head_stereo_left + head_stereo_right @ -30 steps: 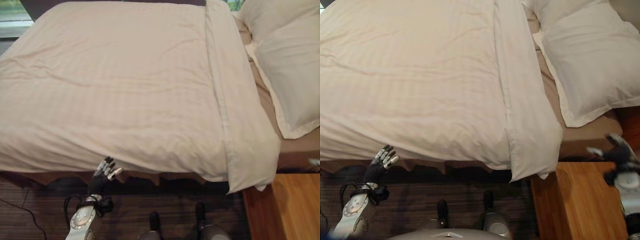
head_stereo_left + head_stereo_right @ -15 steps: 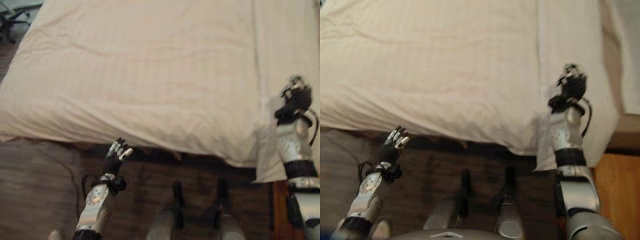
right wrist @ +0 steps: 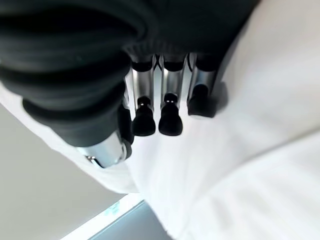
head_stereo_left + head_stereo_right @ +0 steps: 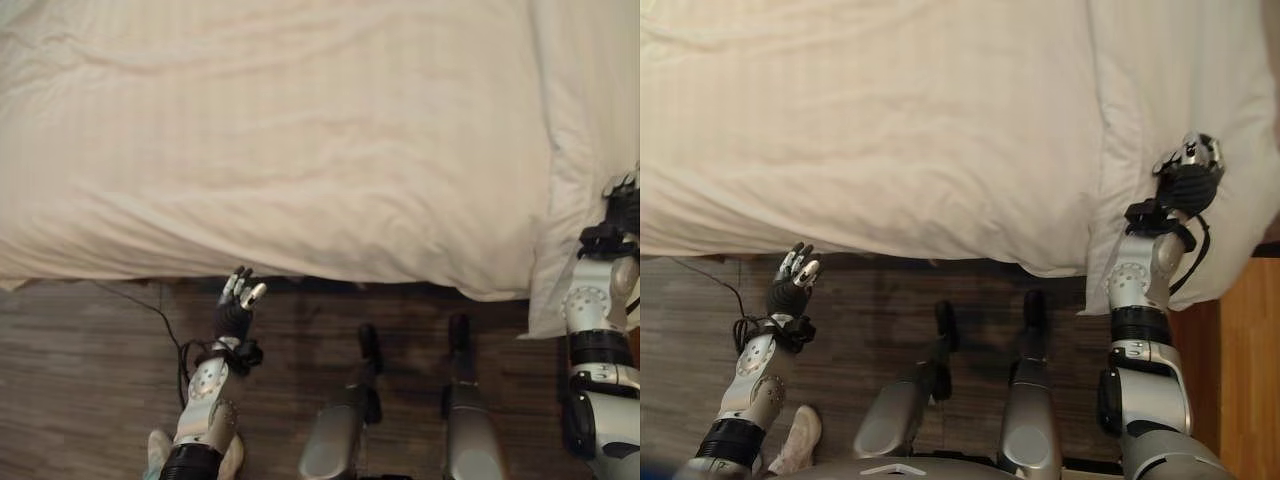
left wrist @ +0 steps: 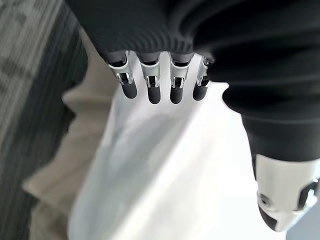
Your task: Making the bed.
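A cream striped duvet (image 4: 300, 140) lies spread over the bed, and its near edge (image 4: 890, 245) hangs over the side. A turned-back band of the duvet (image 4: 1170, 90) runs down the right and droops past the bed's corner. My left hand (image 4: 795, 280) is held over the floor just below the hanging edge, apart from it, with its fingers (image 5: 150, 85) straight and empty. My right hand (image 4: 1188, 180) hovers over the turned-back band with its fingers (image 3: 167, 112) closed. I see no cloth held between them.
Dark wood floor (image 4: 90, 380) runs along the bed's near side. An orange-brown wooden surface (image 4: 1252, 380) stands at the right, beside the bed's corner. A light shoe (image 4: 798, 440) rests on the floor by my left arm.
The camera has tilted down and shifted, so the pillows have left the picture. My right arm has come up from the side and now stands over the turned-back band. The left hand stays by the hanging edge.
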